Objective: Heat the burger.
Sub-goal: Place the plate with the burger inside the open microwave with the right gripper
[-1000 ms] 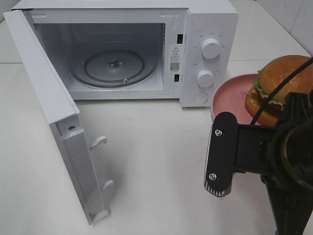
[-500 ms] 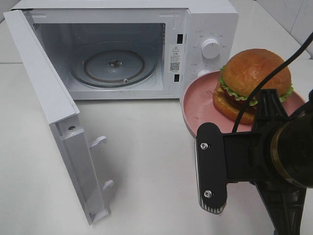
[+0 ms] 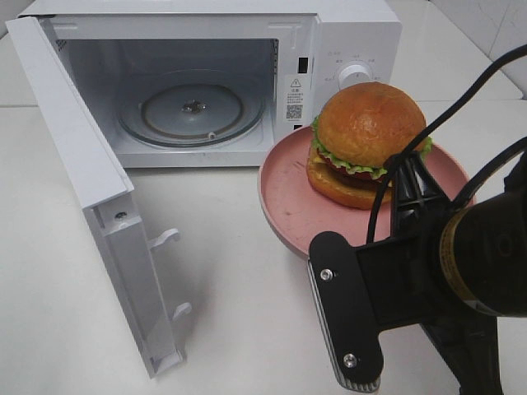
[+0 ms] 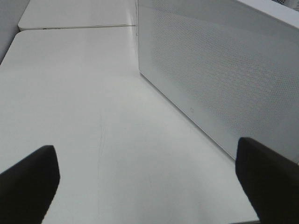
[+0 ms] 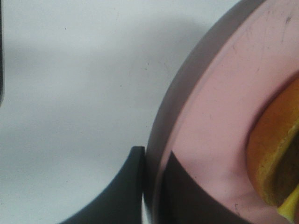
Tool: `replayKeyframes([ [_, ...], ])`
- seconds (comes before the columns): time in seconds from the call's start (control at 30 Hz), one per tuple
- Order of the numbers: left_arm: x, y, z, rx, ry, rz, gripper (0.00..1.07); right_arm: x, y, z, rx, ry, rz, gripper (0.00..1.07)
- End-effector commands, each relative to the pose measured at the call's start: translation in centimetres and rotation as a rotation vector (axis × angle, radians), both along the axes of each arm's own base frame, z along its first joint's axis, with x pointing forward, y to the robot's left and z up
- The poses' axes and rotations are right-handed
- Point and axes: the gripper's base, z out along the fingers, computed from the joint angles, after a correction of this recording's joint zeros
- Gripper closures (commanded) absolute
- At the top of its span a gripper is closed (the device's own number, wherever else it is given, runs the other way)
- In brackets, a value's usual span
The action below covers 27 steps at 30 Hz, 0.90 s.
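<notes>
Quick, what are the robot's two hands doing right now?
Left gripper: open, holding nothing.
Right gripper: closed on the rim of the pink plate with the burger on it.

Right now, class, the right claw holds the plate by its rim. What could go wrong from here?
The right claw pinches the plate only at its rim: it may tilt and the burger slide off.
The plate hangs before the microwave's control panel, beside the cavity: it might strike the frame.
</notes>
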Motion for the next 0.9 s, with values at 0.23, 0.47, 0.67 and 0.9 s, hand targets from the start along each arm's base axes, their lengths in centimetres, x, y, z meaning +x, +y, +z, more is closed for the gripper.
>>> replayKeyframes([
  [0.23,-0.3,0.0,-0.1,-0.001,-0.020,-0.006,0.11,0.2,1.0,0.4,0.039,-0.052,0.150,1.07],
  [0.47,-0.3,0.0,-0.1,-0.001,-0.020,-0.006,0.11,0.2,1.2,0.4,0.059,-0.044,0.173,1.07],
  [0.67,-0.3,0.0,-0.1,-0.001,-0.020,-0.006,0.11,0.5,0.8,0.2,0.023,-0.004,0.217,1.07],
  [0.9,-0.3,0.0,-0.1,-0.001,-0.020,-0.006,0.11,1.8,0.1,0.1,-0.009,0.012,0.282,1.07],
])
